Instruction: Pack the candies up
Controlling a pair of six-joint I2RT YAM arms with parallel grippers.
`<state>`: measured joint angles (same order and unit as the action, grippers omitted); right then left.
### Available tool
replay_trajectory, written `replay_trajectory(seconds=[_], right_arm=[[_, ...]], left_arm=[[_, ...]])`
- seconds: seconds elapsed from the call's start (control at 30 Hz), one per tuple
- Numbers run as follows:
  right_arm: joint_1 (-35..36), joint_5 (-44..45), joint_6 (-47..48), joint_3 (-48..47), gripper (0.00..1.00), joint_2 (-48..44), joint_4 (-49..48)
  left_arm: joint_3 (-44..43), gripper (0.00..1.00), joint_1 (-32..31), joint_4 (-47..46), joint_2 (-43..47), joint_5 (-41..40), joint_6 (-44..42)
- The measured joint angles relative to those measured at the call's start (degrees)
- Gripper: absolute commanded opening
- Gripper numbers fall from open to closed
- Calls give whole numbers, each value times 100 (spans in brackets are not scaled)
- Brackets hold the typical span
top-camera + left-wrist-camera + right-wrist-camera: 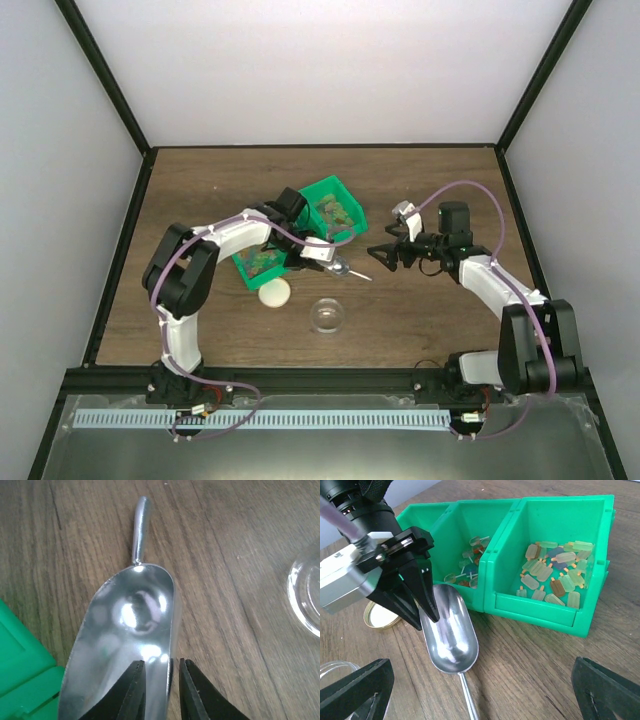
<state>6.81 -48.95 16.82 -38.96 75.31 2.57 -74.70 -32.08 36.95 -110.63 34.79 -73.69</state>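
Note:
The candies (555,575) lie in two green bins (540,612); more candies (470,562) show in the right bin. In the top view the bins (322,192) sit mid-table. The metal scoop (452,635) lies empty on the wood before the bins, handle toward the right arm. My left gripper (162,662) is closing on the scoop's (130,630) rim, one finger inside the bowl and one outside. My right gripper (375,255) is open and empty, facing the scoop's (345,268) handle from the right, apart from it.
A clear round jar (327,316) stands open in front of the scoop; its rim shows in the left wrist view (307,595). The tan round lid (273,292) lies left of the jar, next to the near bin. Black frame posts border the table.

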Motion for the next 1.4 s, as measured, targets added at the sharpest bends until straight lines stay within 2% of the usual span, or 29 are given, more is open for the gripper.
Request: replay_trajectory(seconds=[0.1, 0.13, 0.37, 0.57, 0.73, 0.97, 1.4], right_arm=[[-2, -4, 17, 2, 100, 7, -13], [0, 11, -2, 7, 100, 4, -37], [-4, -26, -11, -11, 100, -44, 46], [-2, -614, 435, -310, 98, -107, 693], [105, -861, 857, -573, 85, -470, 1036], [601, -813, 1373, -1040, 62, -831, 1268], [1137, -496, 2365, -1508, 42, -387, 2168]], left_arm=[[59, 5, -26, -212, 0, 4, 76], [83, 4, -28, -243, 0, 2, 111], [409, 4, -24, -378, 315, -2, 192], [870, 4, -24, -564, 1670, -28, 372], [938, 4, -28, -732, 2715, -63, 455], [938, 4, -125, -632, 3117, -247, 385], [1130, 4, -337, -409, 3467, -356, 76]])
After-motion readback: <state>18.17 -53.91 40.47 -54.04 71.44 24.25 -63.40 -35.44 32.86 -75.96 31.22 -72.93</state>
